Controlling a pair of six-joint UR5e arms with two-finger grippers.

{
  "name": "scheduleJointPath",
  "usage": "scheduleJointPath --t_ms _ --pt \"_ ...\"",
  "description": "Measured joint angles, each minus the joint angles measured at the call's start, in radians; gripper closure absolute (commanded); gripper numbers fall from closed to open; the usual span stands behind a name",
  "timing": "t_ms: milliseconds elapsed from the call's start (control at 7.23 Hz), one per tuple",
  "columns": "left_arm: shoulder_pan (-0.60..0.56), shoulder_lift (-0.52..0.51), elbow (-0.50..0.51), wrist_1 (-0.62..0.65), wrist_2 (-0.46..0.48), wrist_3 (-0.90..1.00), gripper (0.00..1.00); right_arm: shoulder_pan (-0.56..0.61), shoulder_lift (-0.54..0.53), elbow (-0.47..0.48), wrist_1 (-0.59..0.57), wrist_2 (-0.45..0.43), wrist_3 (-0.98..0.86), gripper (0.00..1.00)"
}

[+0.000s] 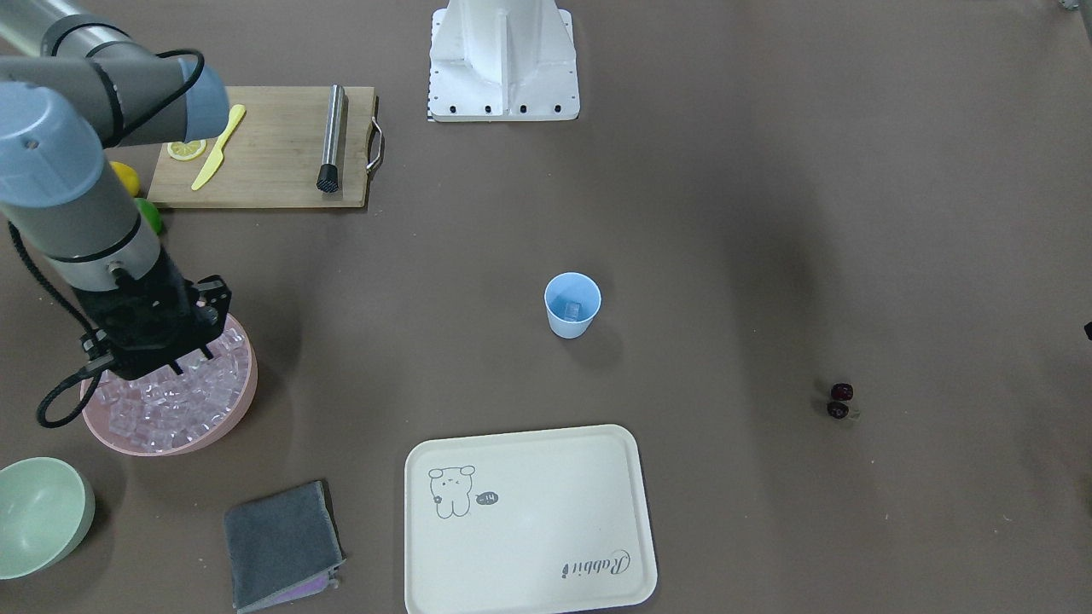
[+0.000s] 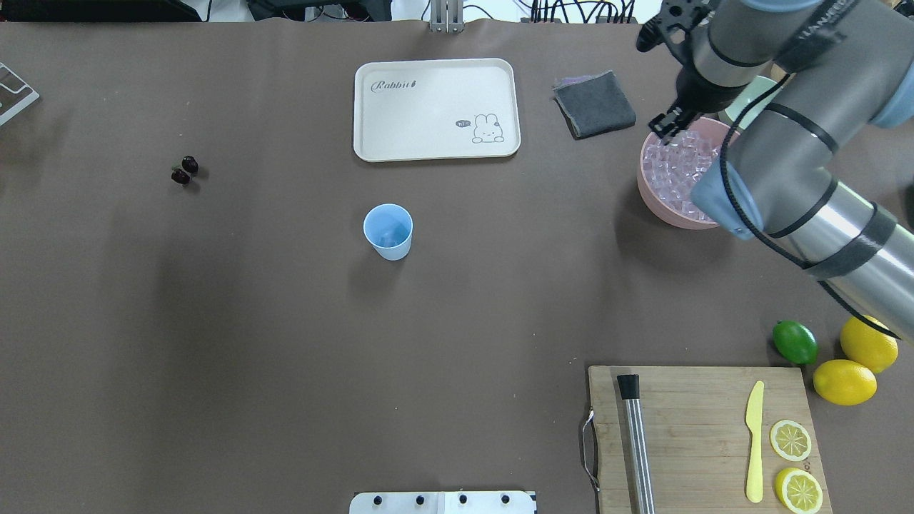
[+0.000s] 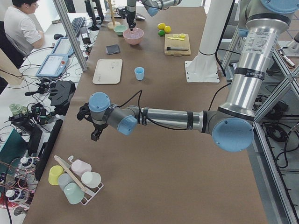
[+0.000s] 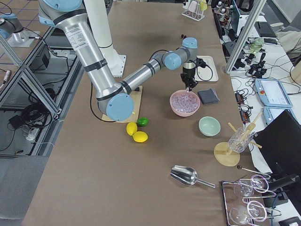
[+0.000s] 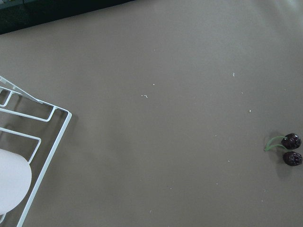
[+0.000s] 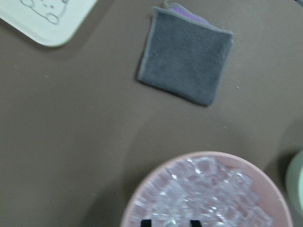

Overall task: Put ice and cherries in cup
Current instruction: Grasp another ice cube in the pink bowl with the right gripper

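Nearest the robot, a wooden cutting board lies well off to the right of the cup. Mid-tabletop, that tapered pale blue plastic cup stands upright, with one clear cube showing blurred inside. Glossy dark cherries lie well to its left, slightly beyond. Farther off to its right, the right tool hangs over translucent ice heaped in a round pink bowl. Its tips stand slightly apart, and they grip an ice cube. The left tool shows only from the side, so whether it is open or closed is unclear, but it is empty.
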Motion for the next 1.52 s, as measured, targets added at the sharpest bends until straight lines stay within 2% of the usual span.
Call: scheduleJointPath --t_ms 277,415,692,830,968,1245,1522 --pt "0.0 -0.002 0.001 0.0 0.0 0.001 0.03 -0.147 0.171 -0.019 -0.053 -0.04 0.278 1.0" --pt "0.001 -0.005 0.001 0.0 0.0 0.0 0.03 -0.231 0.252 -0.073 -0.022 -0.093 0.413 1.0" --pt "0.001 -0.01 0.003 0.001 0.0 -0.001 0.03 -0.361 0.398 -0.279 0.156 -0.199 0.611 1.0" --pt "0.0 -0.011 0.004 0.001 0.001 0.0 0.03 -0.398 0.436 -0.358 0.229 -0.248 0.647 1.0" --pt "0.0 -0.011 0.005 0.001 0.003 0.0 0.03 -0.417 0.453 -0.397 0.271 -0.272 0.661 1.0" --pt "0.001 -0.011 0.009 0.001 0.006 0.001 0.03 -0.428 0.46 -0.425 0.297 -0.284 0.665 0.2" --pt "0.001 -0.008 0.011 0.002 0.006 0.002 0.03 -0.42 0.461 -0.424 0.309 -0.28 0.665 0.23"
